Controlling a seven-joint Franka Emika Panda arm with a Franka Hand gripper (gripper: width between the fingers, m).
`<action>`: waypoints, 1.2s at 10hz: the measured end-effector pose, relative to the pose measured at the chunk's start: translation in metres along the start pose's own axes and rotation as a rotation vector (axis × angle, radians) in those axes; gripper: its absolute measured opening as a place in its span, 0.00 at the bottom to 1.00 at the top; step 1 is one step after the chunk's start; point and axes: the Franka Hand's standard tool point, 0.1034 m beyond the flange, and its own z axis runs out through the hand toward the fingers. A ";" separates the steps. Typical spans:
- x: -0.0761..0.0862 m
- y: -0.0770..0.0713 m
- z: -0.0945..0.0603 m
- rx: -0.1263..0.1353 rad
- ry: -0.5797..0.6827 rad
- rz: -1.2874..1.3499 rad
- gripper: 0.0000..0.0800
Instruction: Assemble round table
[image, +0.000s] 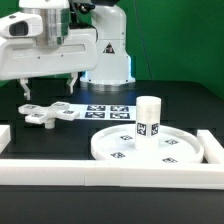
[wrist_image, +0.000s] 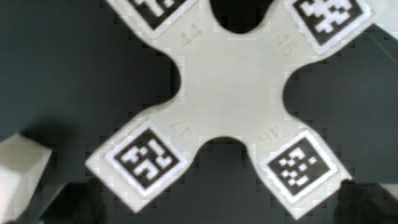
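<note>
The white cross-shaped foot piece (image: 47, 113) stands raised on its short peg on the black table at the exterior view's left. It fills the wrist view (wrist_image: 231, 85), marker tags on its arms. My gripper (image: 46, 92) hangs just above it, open and empty. In the wrist view the gripper (wrist_image: 217, 205) has dark fingertips (wrist_image: 71, 207) standing wide apart on either side of two arms of the cross, not touching it. The large round disc (image: 120, 150) lies at the front right. The short cylinder leg (image: 148, 118) stands upright on it.
The marker board (image: 108, 110) lies between the foot piece and the disc. White border rails run along the front (image: 100, 172), the right (image: 212, 148) and the left (image: 5, 135). A white rail end (wrist_image: 16, 165) shows beside the cross in the wrist view.
</note>
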 end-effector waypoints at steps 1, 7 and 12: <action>-0.010 -0.004 0.011 0.015 -0.011 0.078 0.81; -0.014 -0.003 0.015 0.021 -0.018 0.081 0.81; -0.016 -0.004 0.024 0.023 -0.026 0.081 0.81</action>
